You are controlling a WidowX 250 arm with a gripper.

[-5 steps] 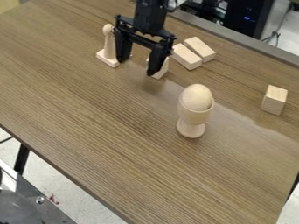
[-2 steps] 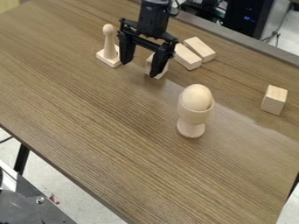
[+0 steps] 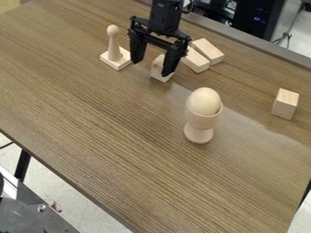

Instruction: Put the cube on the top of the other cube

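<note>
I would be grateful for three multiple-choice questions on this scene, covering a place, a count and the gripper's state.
1. Where in the view is the lone cube relative to the egg cup?
A) To its left
B) To its right
C) On top of it

2. How many flat blocks lie side by side just beyond the gripper?
A) Two
B) Four
C) Five

3. What state is the gripper in?
A) Shut on the egg
B) Shut on a peg
C) Open

Key:
1. B: the cube stands nearer the view's right edge.
2. A: one block lies beside another, with a narrow gap.
3. C: its two fingers stand wide apart.
</note>
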